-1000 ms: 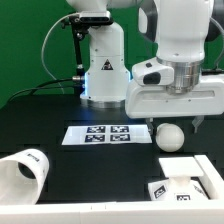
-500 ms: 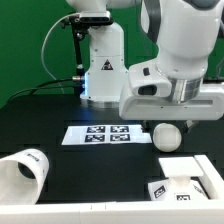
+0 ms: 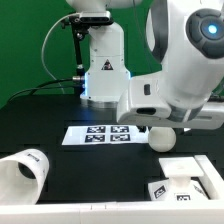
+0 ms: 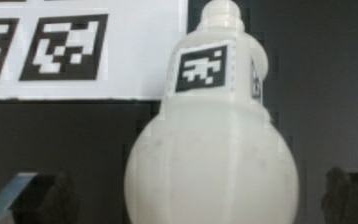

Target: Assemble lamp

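The lamp bulb (image 4: pixel 211 150) lies on the black table, its narrow neck carrying a square tag (image 4: pixel 206 68). My gripper (image 4: pixel 190 200) is open, with one dark finger (image 4: pixel 30 196) on each side of the bulb's wide round head, and a gap shows on both sides. In the exterior view only the bulb's round head (image 3: pixel 166 139) shows below the arm's tilted white hand (image 3: pixel 170 98). The cup-like shade (image 3: pixel 22 172) lies on its side at the exterior view's lower left. The blocky base (image 3: pixel 186 178) stands at the lower right.
The marker board (image 3: pixel 105 134) lies flat just to the exterior view's left of the bulb and also shows in the wrist view (image 4: pixel 43 50). The arm's pedestal (image 3: pixel 103 65) stands behind it. A white table edge (image 3: pixel 100 216) runs along the front.
The hand has tilted and its fingers have shifted slightly toward the exterior view's left over the bulb. Its fingers, visible a second ago, are now mostly hidden in the exterior view. The bulb has shifted slightly toward the exterior view's left; the other parts have not moved.
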